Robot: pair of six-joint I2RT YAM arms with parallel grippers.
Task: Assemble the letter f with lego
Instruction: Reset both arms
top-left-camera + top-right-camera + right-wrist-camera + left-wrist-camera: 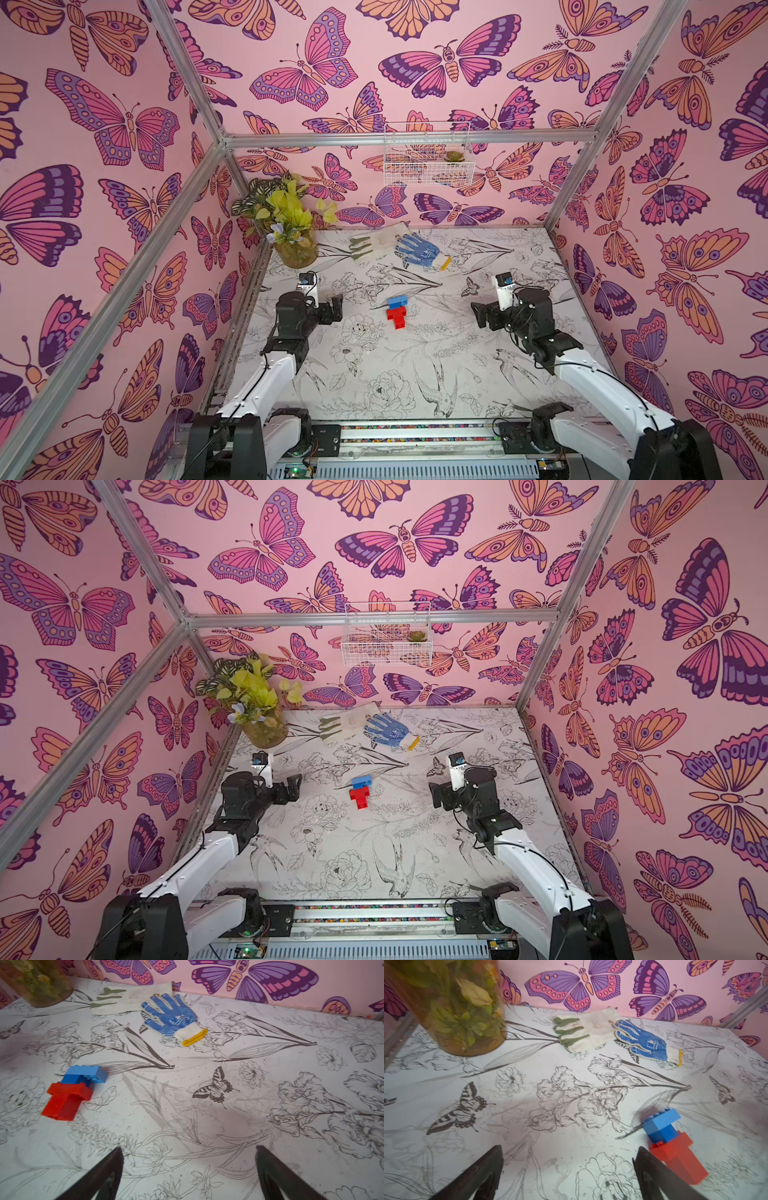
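Overhead pair, low wrists, shared table (415, 353)

- Left gripper (336, 309): jaws wide apart, empty, pointing toward the far wall.
- Right gripper (478, 314): jaws wide apart, empty, pointing toward the far wall.
- Left arm (262, 380), right arm (602, 382): reaching from the near edge.

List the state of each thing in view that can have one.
left tool: open, empty.
right tool: open, empty.
letter f: bricks joined, lying on the table, not held.
blue glove: lying flat.
white glove: lying flat.
plant jar: upright.
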